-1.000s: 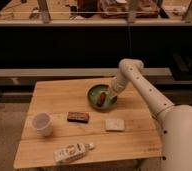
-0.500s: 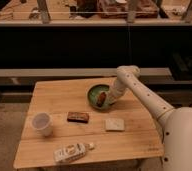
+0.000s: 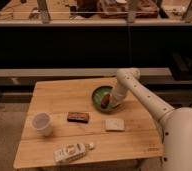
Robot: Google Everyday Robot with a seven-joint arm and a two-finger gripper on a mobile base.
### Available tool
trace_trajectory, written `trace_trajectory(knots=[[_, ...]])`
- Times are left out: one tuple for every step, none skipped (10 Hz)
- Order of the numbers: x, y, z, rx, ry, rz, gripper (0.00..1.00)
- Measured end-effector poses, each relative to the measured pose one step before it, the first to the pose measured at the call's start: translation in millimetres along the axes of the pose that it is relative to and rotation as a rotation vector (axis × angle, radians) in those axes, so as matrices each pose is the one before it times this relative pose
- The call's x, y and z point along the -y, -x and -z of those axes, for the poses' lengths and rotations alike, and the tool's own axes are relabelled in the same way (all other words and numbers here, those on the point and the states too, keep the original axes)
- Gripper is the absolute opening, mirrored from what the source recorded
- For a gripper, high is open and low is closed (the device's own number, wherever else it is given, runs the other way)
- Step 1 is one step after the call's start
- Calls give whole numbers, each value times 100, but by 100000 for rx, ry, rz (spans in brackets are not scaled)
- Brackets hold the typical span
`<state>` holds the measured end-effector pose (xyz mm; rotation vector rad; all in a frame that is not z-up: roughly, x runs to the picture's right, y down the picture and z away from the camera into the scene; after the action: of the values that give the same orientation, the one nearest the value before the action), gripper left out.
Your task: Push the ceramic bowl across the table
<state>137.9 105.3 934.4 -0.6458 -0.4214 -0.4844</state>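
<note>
The ceramic bowl (image 3: 101, 94) is a shallow dark-green dish with a brown oblong piece (image 3: 106, 100) in it. It sits on the right half of the light wooden table (image 3: 54, 97), toward the far edge. My white arm reaches in from the lower right, bends above the bowl and comes down on its right side. My gripper (image 3: 115, 102) is at the bowl's right rim, touching it or just inside it. The wrist hides the bowl's right edge.
A translucent white cup (image 3: 41, 123) stands at the table's left. A brown bar (image 3: 78, 117) and a white square packet (image 3: 114, 124) lie in the middle. A white bottle-like packet (image 3: 71, 151) lies near the front edge. A dark bench runs behind the table.
My arm's bend has sunk a little and the gripper has settled lower against the bowl's right side. The bowl has slid a little to the right.
</note>
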Motion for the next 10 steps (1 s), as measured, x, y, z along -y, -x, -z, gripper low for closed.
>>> trace_trajectory(knots=[[-761,-455,-159,-308,1589,-590,2],[8,26,73,-190,207,236,2],[-207,-100,207,-256,511,46,2],[-129,-85,100,-108,275,-77,2],[-58,-51,17,-57,104,-55,2],[-18,-7,5,15,-13,-20,2],[-252,-162,21,-172,182,-342,2],[-39,-55,14,-32,30,-156,2],[-21,-25,3,-23,12,-42,2],[-22,-4,-2,-3,59,-9,2]])
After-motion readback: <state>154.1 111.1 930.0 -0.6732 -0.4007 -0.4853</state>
